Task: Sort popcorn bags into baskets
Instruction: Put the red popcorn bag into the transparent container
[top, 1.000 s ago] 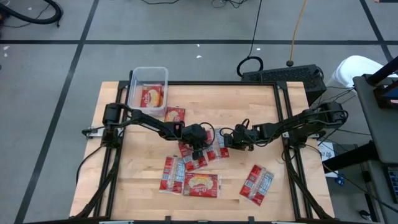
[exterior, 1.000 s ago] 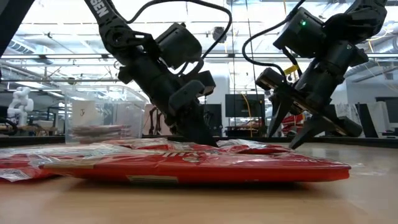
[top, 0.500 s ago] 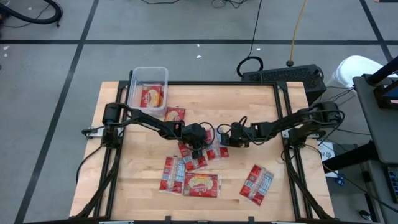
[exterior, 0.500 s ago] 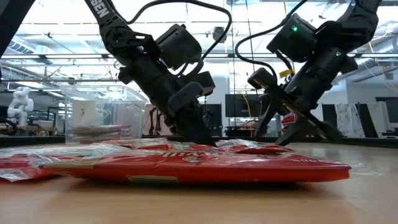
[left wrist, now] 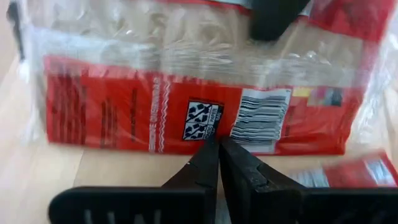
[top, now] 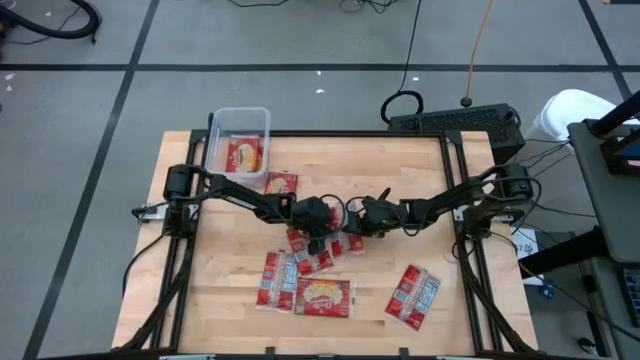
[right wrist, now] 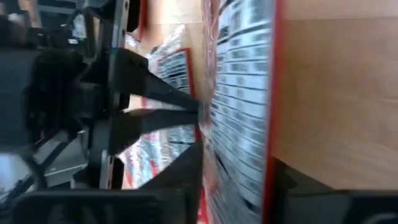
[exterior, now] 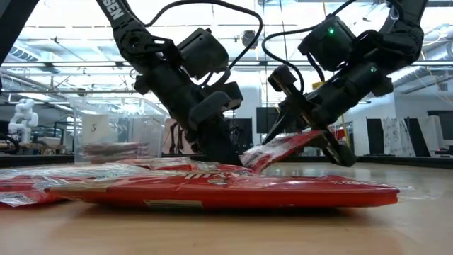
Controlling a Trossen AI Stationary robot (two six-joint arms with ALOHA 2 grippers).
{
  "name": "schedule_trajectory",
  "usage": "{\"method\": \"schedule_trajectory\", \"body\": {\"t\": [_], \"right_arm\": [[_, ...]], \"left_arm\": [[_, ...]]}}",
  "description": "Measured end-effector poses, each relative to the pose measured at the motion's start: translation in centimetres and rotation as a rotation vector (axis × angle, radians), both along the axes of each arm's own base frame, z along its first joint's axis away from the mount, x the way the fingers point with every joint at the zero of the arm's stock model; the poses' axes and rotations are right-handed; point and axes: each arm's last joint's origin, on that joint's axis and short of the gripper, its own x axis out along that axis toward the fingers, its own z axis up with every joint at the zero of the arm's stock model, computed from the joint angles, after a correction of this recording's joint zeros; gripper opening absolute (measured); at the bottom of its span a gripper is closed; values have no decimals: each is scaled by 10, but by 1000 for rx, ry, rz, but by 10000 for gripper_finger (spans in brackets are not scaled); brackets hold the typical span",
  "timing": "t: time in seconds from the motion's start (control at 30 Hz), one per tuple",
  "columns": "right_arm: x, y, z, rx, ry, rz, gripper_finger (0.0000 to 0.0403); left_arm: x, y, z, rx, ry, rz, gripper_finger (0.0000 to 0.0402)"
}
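Several red popcorn bags lie flat in a loose cluster (top: pixel 318 255) at the table's middle. More sit near the front edge (top: pixel 322 297), and one is to the right (top: pixel 413 295). The clear basket (top: pixel 262 120) stands at the far left corner with a bag inside (top: pixel 243 157); another bag (top: pixel 281 183) lies beside it. My left gripper (top: pixel 318 236) is shut, with its tips down on the cluster. My right gripper (top: pixel 353 227) is just right of it, closing on one bag (exterior: pixel 283 147). My left gripper (left wrist: pixel 219 144) touches a bag's long edge by the barcode (left wrist: pixel 258 121) with its shut fingertips, slanting down from the table's left; that bag is tilted. My right gripper (exterior: pixel 307 151) has the same bag (right wrist: pixel 242 93) between its two fingers, slanting down from the right. The bag is tilted, its right end raised and its left end (exterior: pixel 248 161) down on the cluster.
The two grippers are close together over the middle cluster. Bare wood (top: pixel 400 170) shows along the far right part of the table and between the cluster and the front bags. A black frame rail (top: pixel 350 133) edges the far side.
My right gripper has moved toward the table's left, up to the cluster beside the left gripper, and is closing on a bag. That bag now stands tilted, with its right end lifted off the heap. The left gripper has kept still.
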Motion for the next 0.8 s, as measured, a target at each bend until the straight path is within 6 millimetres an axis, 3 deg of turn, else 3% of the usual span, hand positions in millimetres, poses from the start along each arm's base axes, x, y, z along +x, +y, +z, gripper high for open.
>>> {"method": "schedule_trajectory", "body": {"t": [0.17,0.3,0.43,0.67,0.8], "right_arm": [[-1,-1,14,-36,-56,21,15],[-3,-5,30,-87,-118,37,17],[-8,-8,51,-166,-198,54,19],[-24,-16,97,-531,-367,144,12],[-34,-19,116,-873,-414,246,13]], "left_arm": [[-15,8,42,-27,-9,49,28],[-35,14,85,-28,-47,73,28],[-53,19,132,-11,-195,101,27],[-85,36,188,-53,-400,277,26],[-101,48,206,-166,-482,412,26]]}}
